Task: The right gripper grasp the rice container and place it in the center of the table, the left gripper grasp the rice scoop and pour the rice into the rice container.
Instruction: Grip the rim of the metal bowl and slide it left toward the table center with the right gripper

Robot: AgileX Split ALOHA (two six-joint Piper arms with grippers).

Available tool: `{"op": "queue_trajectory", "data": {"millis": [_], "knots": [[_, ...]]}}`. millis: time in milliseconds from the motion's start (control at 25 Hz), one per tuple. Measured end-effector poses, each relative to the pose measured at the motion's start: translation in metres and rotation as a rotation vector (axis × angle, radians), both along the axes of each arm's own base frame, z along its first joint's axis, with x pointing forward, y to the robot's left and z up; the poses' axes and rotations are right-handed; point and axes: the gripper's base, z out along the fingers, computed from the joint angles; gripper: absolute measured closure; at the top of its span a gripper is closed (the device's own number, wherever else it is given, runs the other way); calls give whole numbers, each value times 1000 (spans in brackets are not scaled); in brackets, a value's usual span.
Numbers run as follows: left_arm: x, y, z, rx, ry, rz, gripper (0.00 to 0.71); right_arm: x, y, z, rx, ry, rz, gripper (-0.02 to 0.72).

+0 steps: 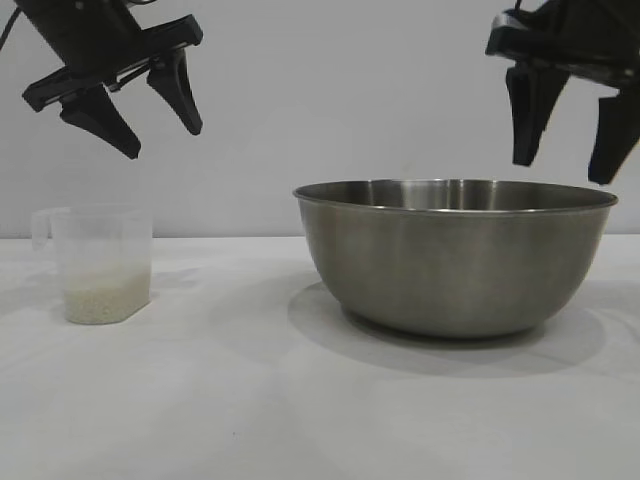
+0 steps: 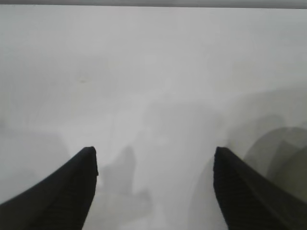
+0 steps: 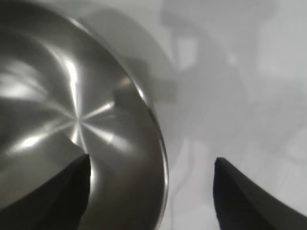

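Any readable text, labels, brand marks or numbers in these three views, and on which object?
None can be read.
Rice scoop: no graduation marks or print visible.
Rice container: plain steel, no stamp showing.
Left gripper and right gripper, both open above the table: no labels.

Brushed steel rice container, translucent plastic rice scoop, matt white table
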Motion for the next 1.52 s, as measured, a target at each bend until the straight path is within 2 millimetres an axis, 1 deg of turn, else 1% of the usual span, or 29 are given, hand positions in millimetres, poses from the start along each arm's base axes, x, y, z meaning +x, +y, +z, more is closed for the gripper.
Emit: {"op": "queue_trajectory", "data": {"millis": [120, 240, 360, 480, 520, 640, 720, 800, 1080, 1200, 1320, 1440, 1520], "knots": [[0, 0, 0, 0, 0, 0, 260, 1, 0, -10, -2, 25, 1, 218], [0, 0, 0, 0, 0, 0, 260, 4, 1, -28, -9, 65, 1, 218], [0, 0, 0, 0, 0, 0, 260, 7, 2, -44, -9, 99, -3, 353], [0, 0, 0, 0, 0, 0, 260, 8, 4, -55, 7, 128, -12, 523], [0, 0, 0, 0, 0, 0, 260, 8, 4, -58, 8, 134, -12, 583], [0, 0, 0, 0, 0, 0, 260, 9, 5, -61, 20, 144, -16, 703], [0, 0, 0, 0, 0, 0, 260, 8, 7, -61, 22, 144, -11, 703], [0, 0, 0, 0, 0, 0, 260, 7, 15, -61, 23, 141, 6, 703], [0, 0, 0, 0, 0, 0, 260, -5, 57, -61, 25, 140, 108, 703], [0, 0, 0, 0, 0, 0, 260, -8, 66, -62, 27, 140, 128, 703], [0, 0, 0, 0, 0, 0, 260, -8, 68, -62, 34, 129, 125, 703], [0, 0, 0, 0, 0, 0, 260, -6, 68, -62, 34, 112, 121, 559], [0, 0, 0, 0, 0, 0, 260, -5, 67, -63, 20, 91, 124, 425]]}}
